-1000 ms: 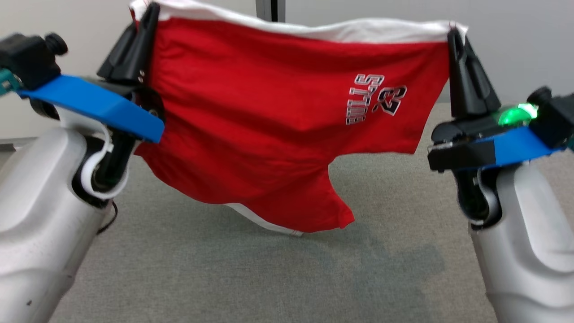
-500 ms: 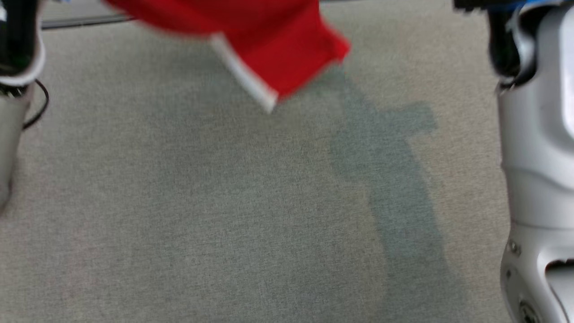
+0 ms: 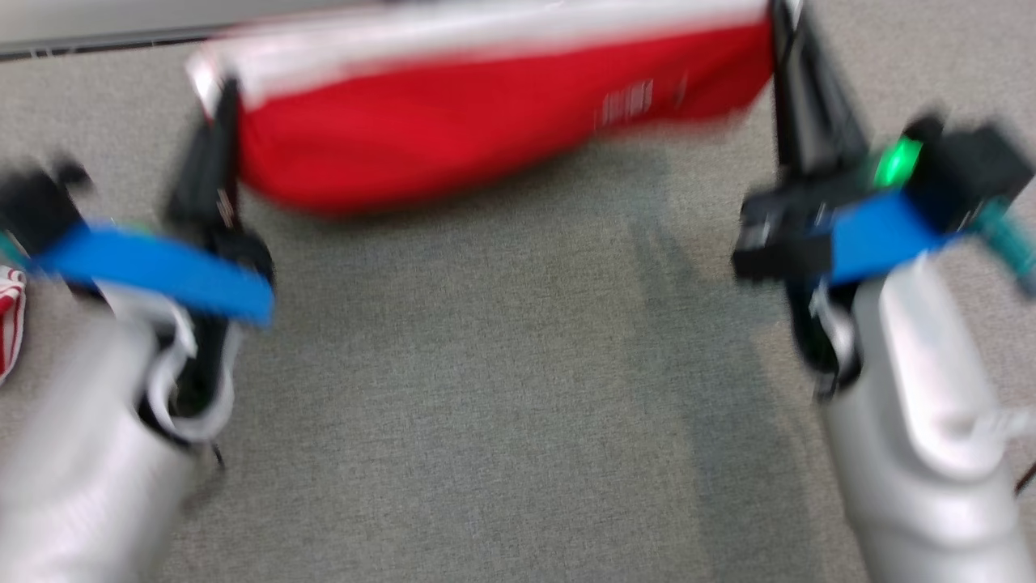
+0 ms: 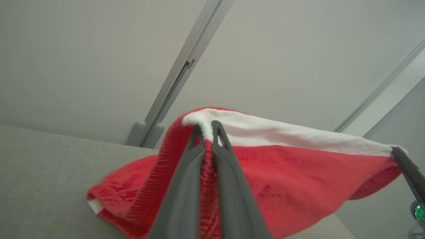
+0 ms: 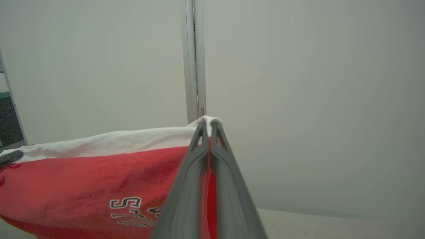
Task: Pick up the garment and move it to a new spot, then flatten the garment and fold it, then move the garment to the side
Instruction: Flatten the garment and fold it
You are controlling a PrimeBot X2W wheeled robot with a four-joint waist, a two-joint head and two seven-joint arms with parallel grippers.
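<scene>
The garment (image 3: 453,129) is a pair of red shorts with a white side stripe and black-and-white lettering, stretched between both grippers over the grey carpet; the head view is blurred. My left gripper (image 3: 222,89) is shut on the stripe's waistband end, seen up close as left gripper (image 4: 206,127) pinching red and white cloth of the garment (image 4: 282,172). My right gripper (image 3: 783,16) is shut on the stripe's leg end, and in its own view the right gripper (image 5: 206,124) clamps the white stripe of the garment (image 5: 99,179). The lower red part sags onto the carpet.
Grey carpet (image 3: 502,389) covers the floor in front of me. A red-and-white striped item (image 3: 10,320) lies at the far left edge. A pale wall (image 5: 298,99) with a vertical metal strip (image 5: 194,59) stands behind the garment.
The head camera has tilted down and back. Both grippers, still shut on the ends of the white side stripe, have come lower, and the hanging shorts now sag onto the carpet instead of dangling free.
</scene>
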